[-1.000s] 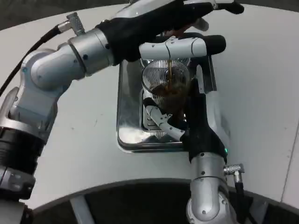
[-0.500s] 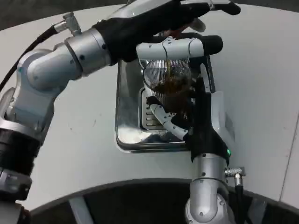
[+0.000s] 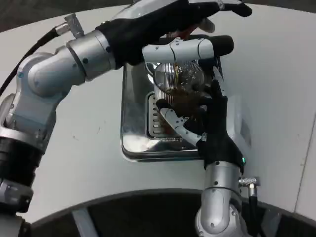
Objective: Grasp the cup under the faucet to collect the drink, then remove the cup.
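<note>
A clear ribbed cup (image 3: 178, 85), partly filled with dark drink, is seen standing upright on the grille of a shiny metal drip tray (image 3: 133, 129), which rests on the white bench (image 3: 276, 74). Taking the cup as the landmark, the right hand (image 3: 212, 123) is placed on its near and right side: the fingers (image 3: 174, 120) are wrapped around the lower wall of the cup, so the cup is judged to be held. The silver right forearm is seen running from the cup toward the near edge of the bench.

Above and behind the cup, the left hand (image 3: 173, 19) is raised at the dispenser; its fingers are extended over the top, with one lying across just behind the cup's rim, but whether anything is pressed or gripped cannot be told. The faucet itself is hidden under that hand.

The cup's long axis is vertical, and the right hand is the nearer one, already in contact. Removal is judged to turn on the cup being drawn toward the robot, away from the left hand, while it is kept upright so the drink is not spilled.
</note>
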### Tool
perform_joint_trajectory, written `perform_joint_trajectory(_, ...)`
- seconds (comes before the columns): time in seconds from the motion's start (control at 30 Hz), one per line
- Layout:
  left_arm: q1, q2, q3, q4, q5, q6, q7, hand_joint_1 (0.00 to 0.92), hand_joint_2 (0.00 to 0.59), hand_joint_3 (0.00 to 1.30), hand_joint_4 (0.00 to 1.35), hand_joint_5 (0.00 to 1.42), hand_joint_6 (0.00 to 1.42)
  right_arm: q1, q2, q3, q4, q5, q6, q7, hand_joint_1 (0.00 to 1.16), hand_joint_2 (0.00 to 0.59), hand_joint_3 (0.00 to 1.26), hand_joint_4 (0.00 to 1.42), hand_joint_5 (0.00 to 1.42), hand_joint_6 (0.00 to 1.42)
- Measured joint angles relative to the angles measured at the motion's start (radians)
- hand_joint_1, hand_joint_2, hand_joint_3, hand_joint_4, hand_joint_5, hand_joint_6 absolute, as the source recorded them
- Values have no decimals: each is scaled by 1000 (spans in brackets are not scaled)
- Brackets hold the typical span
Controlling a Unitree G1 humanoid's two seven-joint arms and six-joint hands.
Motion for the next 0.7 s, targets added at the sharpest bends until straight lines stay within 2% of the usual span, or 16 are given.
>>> perform_joint_trajectory(0.47,2,0,6,0,0,0,11,0,137,206,55,58,246,-2,-1,-5,5,4,-17,-6,694,248,276,388,493,787)
perform_joint_trajectory(0.7,2,0,9,0,0,0,15,0,137,206,65,68,259,-1,-1,-4,0,4,-21,-13,701,252,374,478,574,845)
